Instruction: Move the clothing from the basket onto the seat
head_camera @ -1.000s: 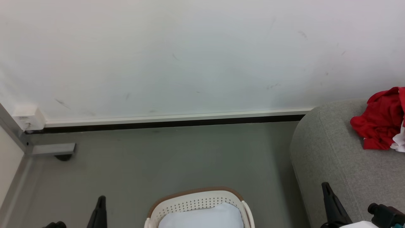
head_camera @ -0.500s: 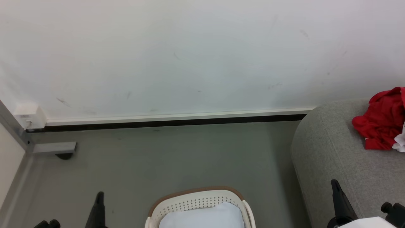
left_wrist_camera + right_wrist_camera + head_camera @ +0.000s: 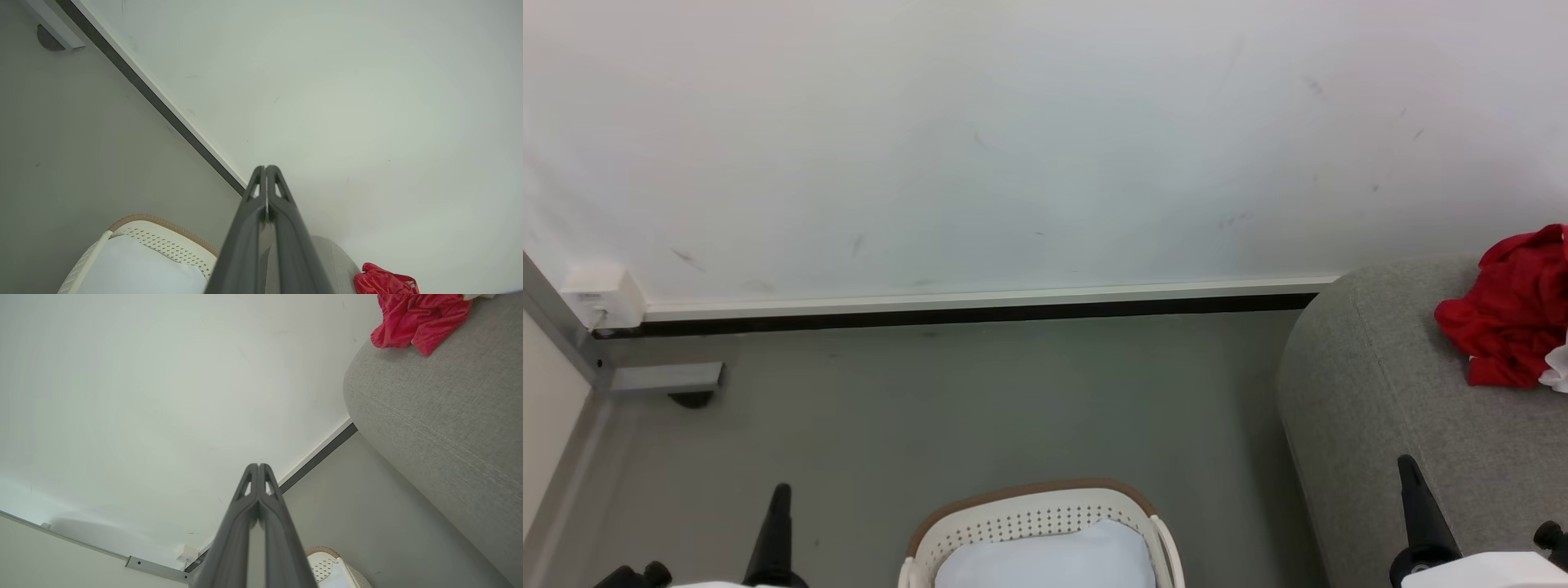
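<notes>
The red clothing [image 3: 1515,314] lies crumpled on the light-grey seat [image 3: 1388,392] at the right edge of the head view, with a bit of white trim beside it. It also appears as the red clothing [image 3: 416,318] on the seat [image 3: 441,416] in the right wrist view, and small at the bottom right of the left wrist view [image 3: 384,282]. The cream basket [image 3: 1029,523] with a brown rim stands at the bottom centre. My left gripper [image 3: 266,167] is shut and empty, left of the basket. My right gripper [image 3: 258,465] is shut and empty, by the seat's front corner.
A plain pale white-blue cloth [image 3: 1045,559] fills the basket. A white wall with a dark baseboard [image 3: 972,314] runs behind. A small white box [image 3: 596,298] and a grey metal bracket [image 3: 666,380] sit in the left corner on the grey floor.
The right gripper has slid to the right in the head view. The left gripper stays about where it was. The red clothing rests unmoved on the seat.
</notes>
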Tool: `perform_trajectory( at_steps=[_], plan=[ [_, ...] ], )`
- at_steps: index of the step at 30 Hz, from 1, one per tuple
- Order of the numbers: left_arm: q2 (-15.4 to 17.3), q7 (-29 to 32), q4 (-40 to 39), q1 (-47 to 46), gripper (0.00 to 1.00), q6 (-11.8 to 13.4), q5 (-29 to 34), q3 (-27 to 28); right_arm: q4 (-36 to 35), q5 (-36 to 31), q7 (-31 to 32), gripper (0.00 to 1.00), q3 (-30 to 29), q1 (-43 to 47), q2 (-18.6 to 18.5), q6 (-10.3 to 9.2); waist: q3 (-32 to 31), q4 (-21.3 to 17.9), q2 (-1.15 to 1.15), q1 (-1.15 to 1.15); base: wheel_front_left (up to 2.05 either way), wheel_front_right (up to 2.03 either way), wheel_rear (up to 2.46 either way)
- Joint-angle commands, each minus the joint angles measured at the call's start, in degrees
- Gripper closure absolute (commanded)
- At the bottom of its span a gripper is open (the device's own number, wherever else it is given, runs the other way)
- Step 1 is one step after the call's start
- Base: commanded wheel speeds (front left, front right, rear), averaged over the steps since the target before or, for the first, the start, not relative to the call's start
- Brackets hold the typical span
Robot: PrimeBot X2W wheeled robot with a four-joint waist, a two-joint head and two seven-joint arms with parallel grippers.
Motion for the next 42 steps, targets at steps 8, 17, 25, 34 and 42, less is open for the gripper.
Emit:
perform_trajectory(
  at_steps=[8, 17, 25, 34, 42],
  plan=[
    [0.2, 1.8, -0.6, -1.8, 1.0, -0.2, -6.3, 0.8, -1.1, 5.6, 1.6, 1.0, -1.8, -1.4, 0.3, -0.06, 0.1, 0.2, 0.0, 0.0, 0.0, 0.0, 0.0],
    [0.1, 3.2, -0.5, -2.5, 1.0, -0.3, -11.6, 1.1, -1.4, 10.1, 3.0, 1.0, -3.2, -1.6, 0.5, -0.06, 0.2, 0.3, 0.0, 0.0, 0.0, 0.0, 0.0],
    [0.0, 4.5, -0.4, -3.0, 1.0, -0.4, -15.7, 1.5, -1.6, 13.8, 4.1, 1.0, -4.3, -1.7, 0.6, -0.07, 0.4, 0.5, 0.0, 0.0, 0.0, 0.0, 0.0],
    [-0.1, 5.6, -0.3, -3.6, 1.0, -0.5, -19.8, 1.8, -1.8, 17.6, 5.3, 1.0, -5.6, -1.8, 0.8, -0.08, 0.5, 0.7, 0.0, 0.0, 0.0, 0.0, 0.0],
    [-0.1, 6.7, -0.2, -3.9, 1.0, -0.5, -23.4, 2.1, -2.0, 20.9, 6.4, 1.0, -6.6, -1.8, 1.1, -0.09, 0.6, 0.8, 0.0, 0.0, 0.0, 0.0, 0.0]
  ],
)
